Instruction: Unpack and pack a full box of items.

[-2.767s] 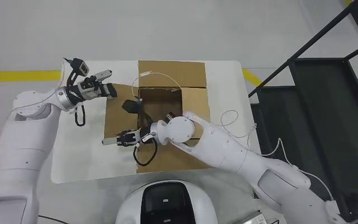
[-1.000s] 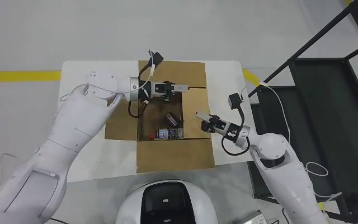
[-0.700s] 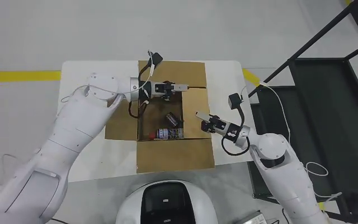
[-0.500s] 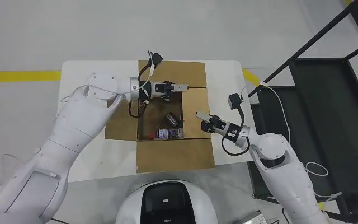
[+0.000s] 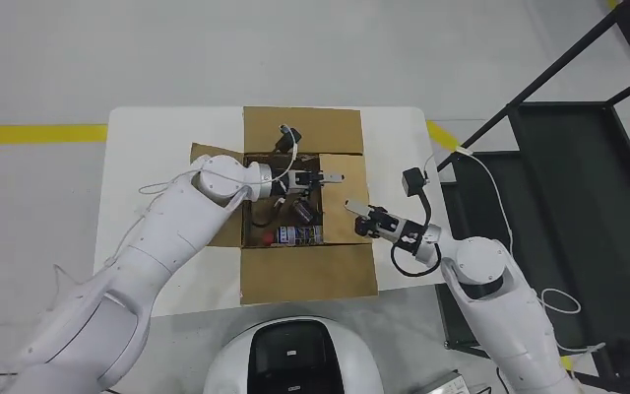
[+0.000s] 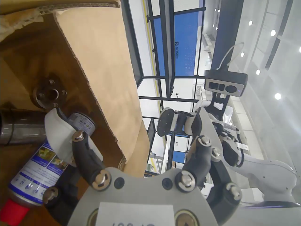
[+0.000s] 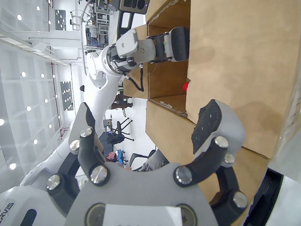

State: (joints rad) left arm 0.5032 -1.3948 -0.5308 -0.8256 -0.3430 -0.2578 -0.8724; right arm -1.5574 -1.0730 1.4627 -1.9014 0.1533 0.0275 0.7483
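Note:
An open cardboard box (image 5: 303,128) sits mid-table with its flaps spread. Inside lie a blue-labelled bottle (image 5: 295,234) with a red cap (image 5: 268,237) and a dark metal cylinder (image 5: 302,209). My left gripper (image 5: 325,179) is open and straddles the box's right wall. In the left wrist view one white fingertip (image 6: 56,128) rests inside by the bottle (image 6: 40,165) and a metal flange (image 6: 48,94). My right gripper (image 5: 352,208) hangs open over the right flap (image 7: 235,59), holding nothing. The right wrist view shows the left gripper (image 7: 176,45) inside the box.
The white table (image 5: 148,197) has bare room left of the box. A black metal frame (image 5: 551,148) stands close on the right. The front flap (image 5: 310,274) lies toward the near table edge, and the left flap (image 5: 212,212) lies under my left arm.
My left gripper has shifted rightward from beside the box's back-left corner and now sits at the right wall, lower into the box. The right arm has drawn back across the box to over the right flap.

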